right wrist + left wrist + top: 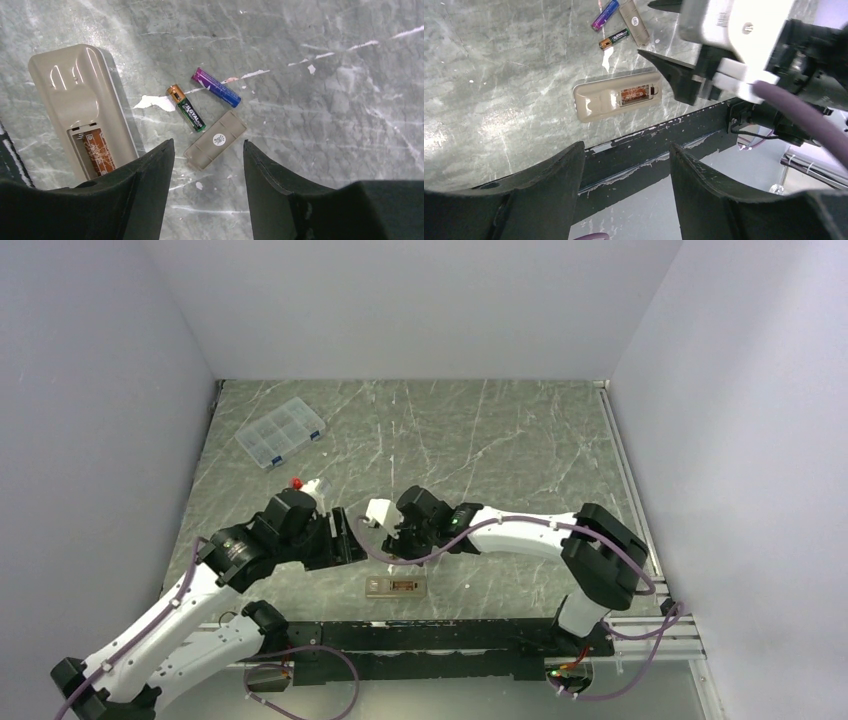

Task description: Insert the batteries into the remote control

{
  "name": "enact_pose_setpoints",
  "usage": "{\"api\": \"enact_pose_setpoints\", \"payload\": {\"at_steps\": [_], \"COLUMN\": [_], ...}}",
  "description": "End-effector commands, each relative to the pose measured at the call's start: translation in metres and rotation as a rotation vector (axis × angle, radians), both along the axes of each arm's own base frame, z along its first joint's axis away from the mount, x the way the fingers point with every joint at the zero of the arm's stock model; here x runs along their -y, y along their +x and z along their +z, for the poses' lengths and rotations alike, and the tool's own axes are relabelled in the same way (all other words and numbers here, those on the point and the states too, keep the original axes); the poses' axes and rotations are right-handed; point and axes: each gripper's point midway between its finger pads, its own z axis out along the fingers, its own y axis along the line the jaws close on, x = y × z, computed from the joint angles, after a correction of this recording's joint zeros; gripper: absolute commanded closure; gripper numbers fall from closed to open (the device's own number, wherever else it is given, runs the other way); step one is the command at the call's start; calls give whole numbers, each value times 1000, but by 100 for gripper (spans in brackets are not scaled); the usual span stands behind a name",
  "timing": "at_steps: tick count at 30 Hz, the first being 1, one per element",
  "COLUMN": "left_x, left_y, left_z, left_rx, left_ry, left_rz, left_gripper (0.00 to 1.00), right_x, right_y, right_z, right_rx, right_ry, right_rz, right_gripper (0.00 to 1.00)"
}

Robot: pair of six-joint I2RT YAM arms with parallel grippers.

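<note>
The remote control [397,587] lies back up near the table's front edge. Its battery bay [636,94] is uncovered, with a brown board showing and no cell inside. Two batteries lie loose on the table beside it, a purple-blue one [216,87] and a dark green one with a copper end [186,107]. The flat beige cover [216,140] rests just below them. My right gripper [207,145] hovers open over the cover and holds nothing. My left gripper [626,150] is open and empty too, raised behind the remote and to its left. In the top view the right gripper [397,538] hides the batteries.
A clear compartmented box [281,432] sits at the back left. A small white piece with a red tip [300,483] shows just behind my left arm. The black rail [664,142] runs along the table's front edge, right beside the remote.
</note>
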Motion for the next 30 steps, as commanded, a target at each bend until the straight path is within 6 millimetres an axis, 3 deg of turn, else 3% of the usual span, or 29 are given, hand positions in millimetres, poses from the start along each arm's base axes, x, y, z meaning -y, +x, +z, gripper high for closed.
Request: {"api": "enact_pose_setpoints", "payload": {"at_steps": [1,6,17,30], "left_x": [-3,-8,-3,-4], "left_y": [0,-2,-10,-15], "left_z": [24,29,50,50], "left_rx": [73,94,169,183], "left_ry": [-18,-13,-88,-94], "left_rz": [-23,-29,-90,-126], "left_gripper": [32,32,31,31], "right_x": [-21,-21,-27,-32], "right_y": [11,20,16,22], "right_z": [19,14,8,8], "right_rx": [71,75,29,56], "right_ry": [49,37,40,109], "right_rz": [140,179,342,507], "right_gripper": [45,45,49,50]}}
